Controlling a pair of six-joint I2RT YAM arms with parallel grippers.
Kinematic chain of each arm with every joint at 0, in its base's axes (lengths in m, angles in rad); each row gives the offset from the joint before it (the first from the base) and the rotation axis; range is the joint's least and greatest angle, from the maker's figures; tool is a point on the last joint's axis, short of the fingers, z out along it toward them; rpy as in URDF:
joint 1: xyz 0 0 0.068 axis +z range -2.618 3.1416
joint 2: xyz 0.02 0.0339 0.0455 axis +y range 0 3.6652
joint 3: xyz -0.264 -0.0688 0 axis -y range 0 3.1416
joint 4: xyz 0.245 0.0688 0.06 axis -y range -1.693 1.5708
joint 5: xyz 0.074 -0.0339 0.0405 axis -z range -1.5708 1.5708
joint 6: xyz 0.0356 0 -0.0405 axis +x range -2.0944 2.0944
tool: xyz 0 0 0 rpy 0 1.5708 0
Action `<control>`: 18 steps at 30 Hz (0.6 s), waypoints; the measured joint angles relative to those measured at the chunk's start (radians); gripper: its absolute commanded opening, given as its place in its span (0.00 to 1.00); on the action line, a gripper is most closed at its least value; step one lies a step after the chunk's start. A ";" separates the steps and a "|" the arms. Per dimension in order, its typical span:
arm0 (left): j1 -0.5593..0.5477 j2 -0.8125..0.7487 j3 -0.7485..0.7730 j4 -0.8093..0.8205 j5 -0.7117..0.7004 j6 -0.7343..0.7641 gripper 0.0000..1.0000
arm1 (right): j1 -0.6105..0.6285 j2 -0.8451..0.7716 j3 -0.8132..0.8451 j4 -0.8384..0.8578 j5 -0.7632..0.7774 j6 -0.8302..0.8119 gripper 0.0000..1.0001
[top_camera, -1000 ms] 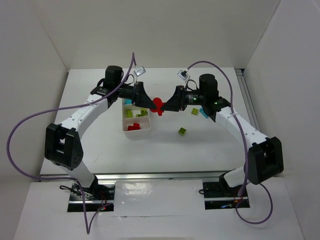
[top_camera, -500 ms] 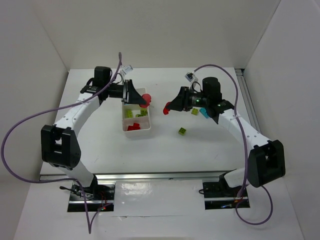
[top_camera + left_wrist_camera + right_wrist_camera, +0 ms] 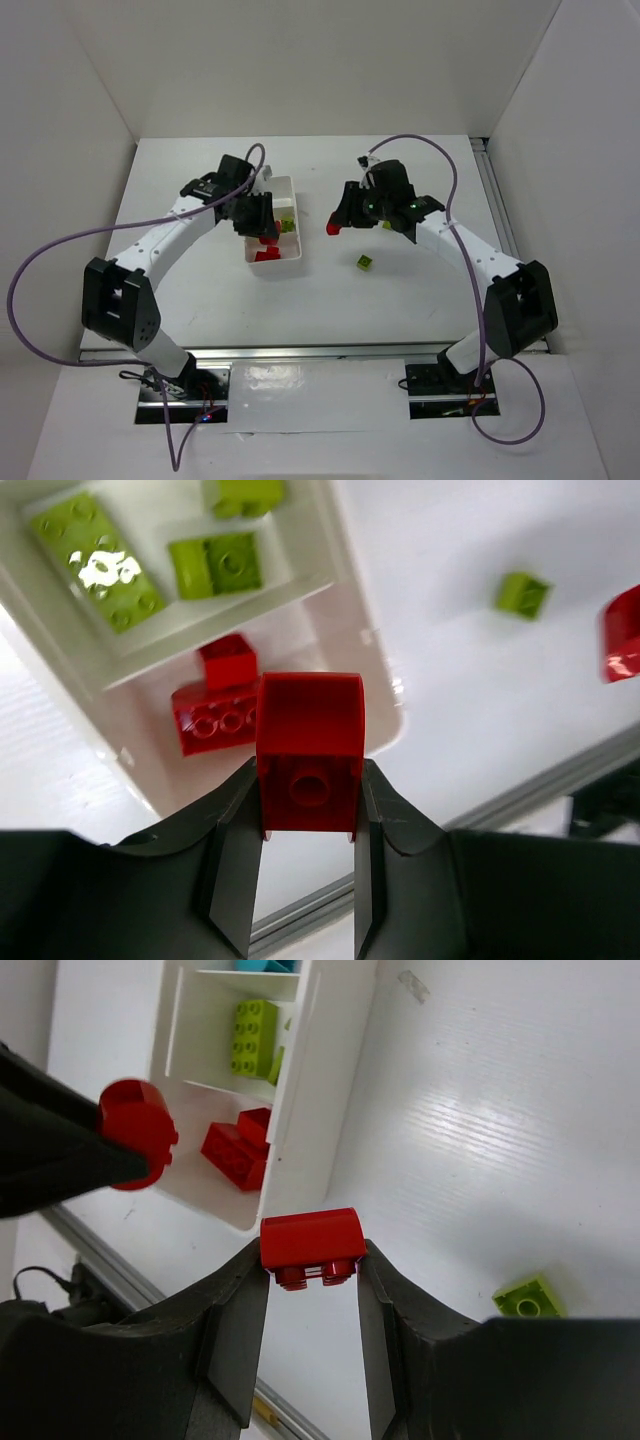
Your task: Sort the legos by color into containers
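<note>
**A:** What has changed over the last second?

**B:** A second ago the two tools met tip to tip just right of the tray (image 3: 297, 258), with one red lump between them. Now they are apart. The left tool (image 3: 310, 780) has swung over the tray. The right tool (image 3: 311, 1265) hangs above the worktop (image 3: 420, 290), just off the tray's right wall.

**A:** Is either one carrying anything?

**B:** Both are narrowed onto a piece. The left tool pinches a red brick (image 3: 310, 735) with a rounded top. The right tool clamps the other red brick (image 3: 311, 1235).

**A:** Where does the left tool's brick sit against the tray?

**B:** Straight beyond that tool's tips is the tray's end compartment, with two red bricks (image 3: 215, 715) lying in it. The compartment past that holds green bricks (image 3: 95, 565).

**A:** Anything loose?

**B:** One green brick (image 3: 528, 1298) lies on the worktop, off to the right of the right tool's tips and well apart from the tray.
</note>
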State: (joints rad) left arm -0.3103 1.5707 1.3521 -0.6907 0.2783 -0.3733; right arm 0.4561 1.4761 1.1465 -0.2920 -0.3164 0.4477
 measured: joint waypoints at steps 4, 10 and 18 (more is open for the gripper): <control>-0.065 0.012 -0.037 -0.037 -0.149 -0.008 0.00 | 0.032 0.031 0.021 -0.029 0.070 0.000 0.01; -0.085 0.025 -0.060 -0.042 -0.270 -0.044 0.00 | 0.066 0.059 0.054 -0.056 0.127 0.000 0.03; -0.102 0.038 -0.068 -0.034 -0.330 -0.074 0.43 | 0.103 0.073 0.083 -0.069 0.156 0.000 0.03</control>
State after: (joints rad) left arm -0.4126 1.6085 1.2846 -0.7242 -0.0521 -0.4473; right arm 0.5591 1.5494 1.2293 -0.3614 -0.1600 0.4473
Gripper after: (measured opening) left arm 0.442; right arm 0.447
